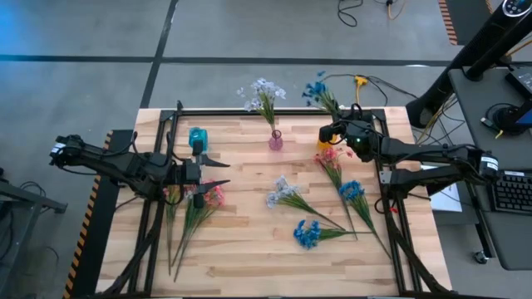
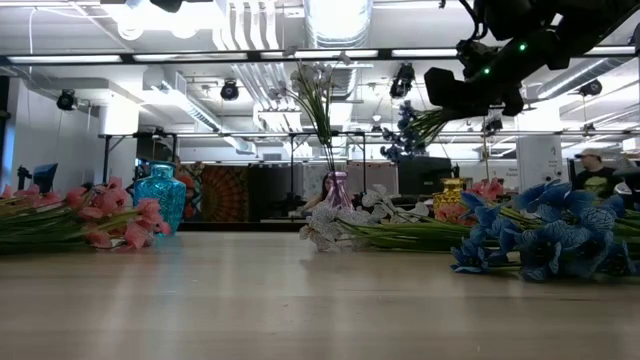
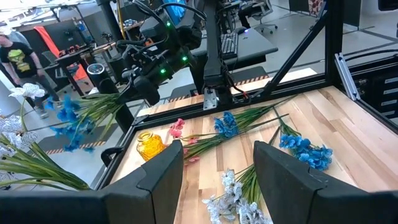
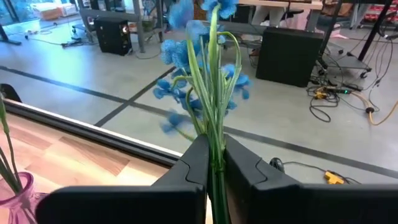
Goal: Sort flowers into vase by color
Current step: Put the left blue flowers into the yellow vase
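Your right gripper (image 4: 211, 163) has its fingers pinched tight on the green stems of a blue spray (image 1: 317, 90), and it's up in the air near the bench's (image 1: 249, 257) far right corner, just above the little yellow vase (image 1: 322, 146). That spray's long axis runs from the fingers outward past the far edge of the bench, blossoms leading, stems trailing back into the grip (in the low view it tilts slightly down toward the blooms). Your left gripper (image 1: 218, 174) waits on the left side, fingers (image 3: 163, 167) parted about halfway with nothing between them, hovering high over the pink sprays (image 1: 199, 208), whose stems run toward the near edge. Beside it stands the teal vase (image 1: 197, 139). Mid-bench at the far edge, the pink vase (image 1: 275, 141) already carries a pale lavender-white spray (image 1: 263, 91), standing upright, blossoms up. Lying flat on the right half of the bench you have another pale spray (image 1: 283, 194) with blossoms pointing left, a blue one (image 1: 308, 233) near the front also with its head to the left, a second blue one (image 1: 352, 191), and a pink one (image 1: 331, 156) just beside the yellow vase.
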